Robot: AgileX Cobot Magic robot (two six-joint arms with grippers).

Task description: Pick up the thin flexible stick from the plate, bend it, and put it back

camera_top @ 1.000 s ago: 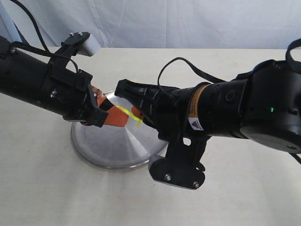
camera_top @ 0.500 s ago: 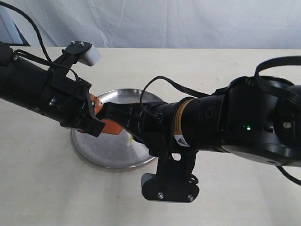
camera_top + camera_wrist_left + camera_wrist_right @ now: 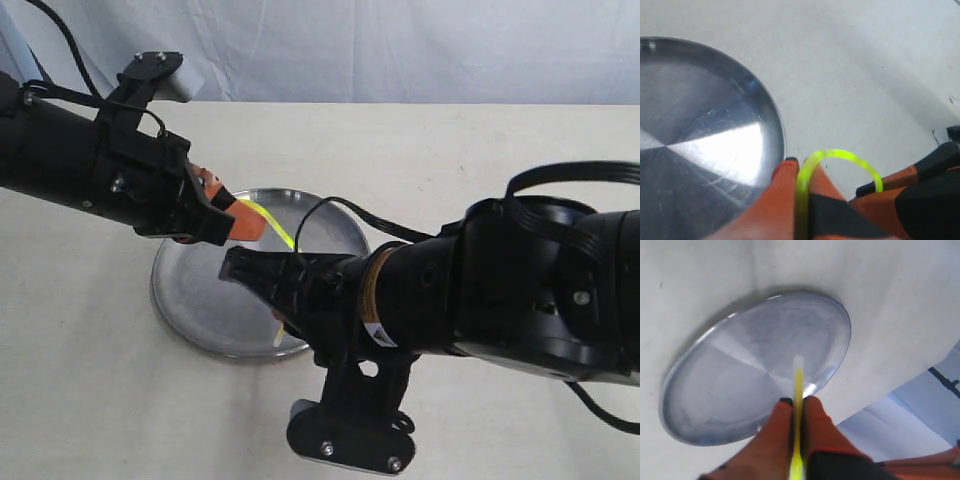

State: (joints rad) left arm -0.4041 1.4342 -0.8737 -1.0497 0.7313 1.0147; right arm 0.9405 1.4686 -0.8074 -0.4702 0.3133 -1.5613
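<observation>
The thin flexible stick [image 3: 272, 226] is held above the plate [image 3: 195, 300], off its surface. My left gripper [image 3: 243, 222] is shut on one end of it. In the left wrist view the stick [image 3: 840, 156] curves in a tight arc from my left gripper [image 3: 802, 167] across to the other gripper's orange fingers [image 3: 900, 177]. My right gripper [image 3: 798, 402] is shut on the stick [image 3: 798, 382], whose whitish tip pokes out over the plate [image 3: 740, 355]. In the exterior view the right arm hides most of the right gripper [image 3: 278, 318].
The plate [image 3: 700, 125] rests on a cream table [image 3: 480, 150] with a pale cloth backdrop behind. The bulky right arm [image 3: 480, 290] reaches across the plate's near right rim. The left arm [image 3: 90, 170] comes in from the left.
The right arm has swung nearer and lower across the plate's front. The left gripper has moved slightly toward the back. The stick between them now shows as a longer arc.
</observation>
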